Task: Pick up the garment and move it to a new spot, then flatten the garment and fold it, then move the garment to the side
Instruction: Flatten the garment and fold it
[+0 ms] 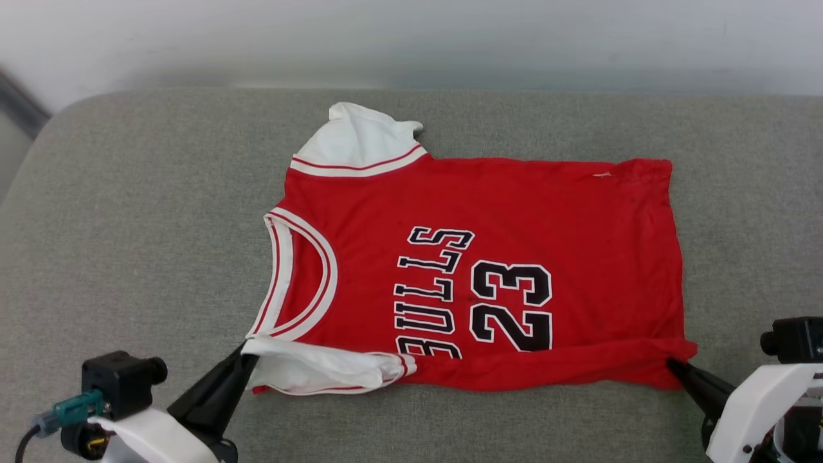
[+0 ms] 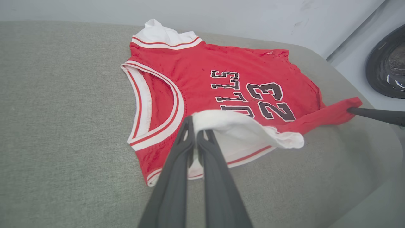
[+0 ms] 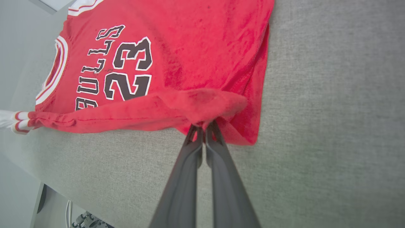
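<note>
The garment [image 1: 514, 212], a red jersey with white sleeves, striped trim and black lettering with the number 23, lies spread on the grey cushion, collar to the left. Its near edge is lifted and rolled over toward the chest print. My left gripper [image 1: 247, 352] is shut on the near white sleeve [image 2: 240, 126], seen close up around the left gripper [image 2: 195, 122] in the left wrist view. My right gripper [image 1: 672, 365] is shut on the near hem corner [image 3: 221, 104], with the right gripper [image 3: 202, 126] tucked under the red fold.
The grey fabric surface [image 1: 141, 225] reaches well beyond the garment on the left, right and near sides. A pale wall [image 1: 411, 38] runs behind it. A dark round object [image 2: 387, 63] sits off the cushion's right end in the left wrist view.
</note>
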